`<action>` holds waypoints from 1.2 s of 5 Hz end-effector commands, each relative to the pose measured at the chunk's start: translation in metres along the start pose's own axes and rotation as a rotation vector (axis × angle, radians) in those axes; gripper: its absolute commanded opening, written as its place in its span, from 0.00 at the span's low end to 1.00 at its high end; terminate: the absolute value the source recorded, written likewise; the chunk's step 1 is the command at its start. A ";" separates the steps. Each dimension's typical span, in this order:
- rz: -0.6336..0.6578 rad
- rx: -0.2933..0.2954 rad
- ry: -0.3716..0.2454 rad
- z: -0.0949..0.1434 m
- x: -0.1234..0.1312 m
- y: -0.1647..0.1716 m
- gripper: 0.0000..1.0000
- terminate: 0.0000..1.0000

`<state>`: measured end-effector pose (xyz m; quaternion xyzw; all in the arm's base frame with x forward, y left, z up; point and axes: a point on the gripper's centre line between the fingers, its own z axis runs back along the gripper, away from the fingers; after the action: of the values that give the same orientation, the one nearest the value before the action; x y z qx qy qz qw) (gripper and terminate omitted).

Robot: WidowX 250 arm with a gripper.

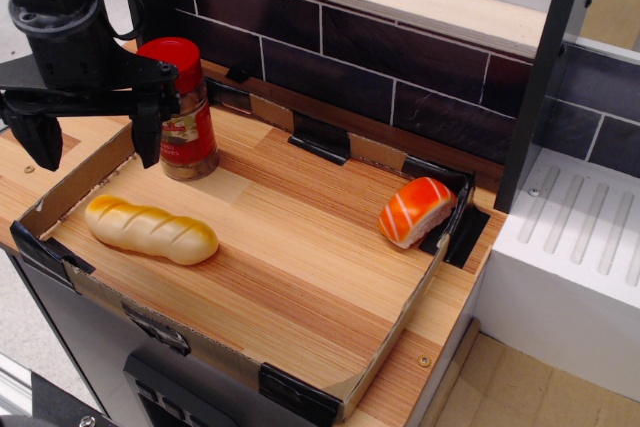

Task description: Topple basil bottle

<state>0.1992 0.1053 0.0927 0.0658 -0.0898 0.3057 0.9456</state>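
Note:
The basil bottle (185, 112) stands upright at the back left of the wooden tray (300, 247). It is a clear jar with brownish contents, a glossy red cap and a red-and-white label. My gripper (95, 137) is at the tray's left edge, open, with its two black fingers pointing down. The right finger (148, 132) hangs just left of the bottle and partly in front of it; I cannot tell if they touch. The left finger (42, 137) is outside the tray. Nothing is between the fingers.
A bread roll (150, 229) lies at the tray's front left, just below my gripper. A salmon sushi piece (415, 212) lies at the right rim. A low cardboard rim edges the tray. A dark tiled wall runs behind. A white ridged block (580, 247) stands to the right.

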 end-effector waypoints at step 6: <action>0.228 -0.105 0.013 0.007 0.057 -0.051 1.00 0.00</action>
<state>0.2675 0.0909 0.0963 0.0049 -0.0862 0.4072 0.9092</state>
